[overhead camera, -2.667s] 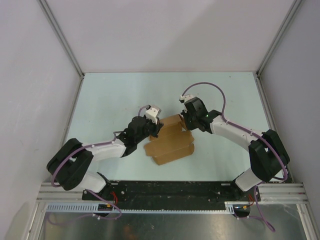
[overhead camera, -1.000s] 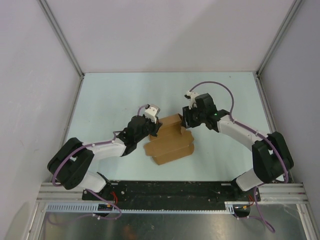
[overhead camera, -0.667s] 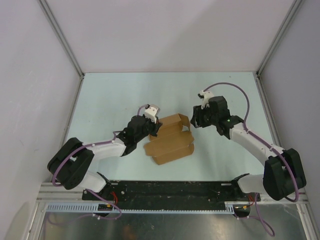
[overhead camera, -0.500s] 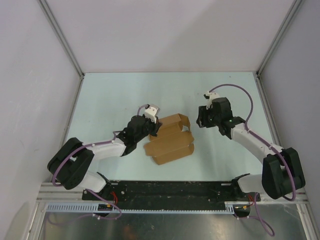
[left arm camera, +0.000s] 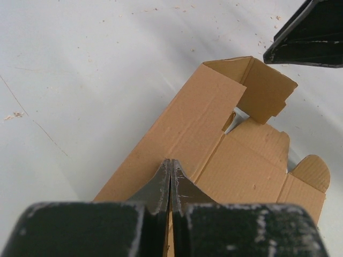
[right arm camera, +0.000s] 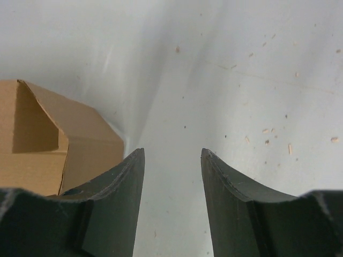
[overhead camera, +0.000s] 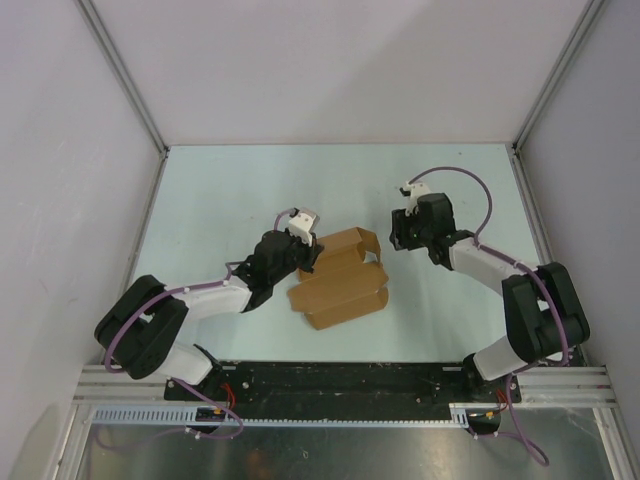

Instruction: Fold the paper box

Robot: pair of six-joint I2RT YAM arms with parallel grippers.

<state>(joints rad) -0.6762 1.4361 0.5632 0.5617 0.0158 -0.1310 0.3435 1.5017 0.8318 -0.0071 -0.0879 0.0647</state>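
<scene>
- Two tools work here: the left tool (left arm camera: 170,170) is closed to a thin line and seems to pinch the edge of a panel of the box (left arm camera: 214,134).
- The right tool (right arm camera: 172,155) is about half open and holds nothing; only bare tabletop (overhead camera: 220,200) shows between its jaws.
- The box lies on the tabletop between the two arms, a little nearer to the left one. It is only partly formed, with its panels lying mostly flat.
- At its far right corner one end flap (left arm camera: 265,88) stands up and is bent inward. A rounded tab (left arm camera: 311,171) lies flat at the end beside it.
- The right tool hangs just beside this flap, on its outer side. From above a small gap shows between them, so I judge that it does not touch.
- The step in hand, as I judge it, is to fold this end flap over with the right tool.
- To do it well, the left pinch should be firm, so that the box does not slide or turn when it is pushed.
- The right tool should come low and press near the crease, not on the free edge, because thin cardboard buckles easily.
- A slow push along the fold direction is better than a grip; a narrower opening would make one stiff pushing face.
</scene>
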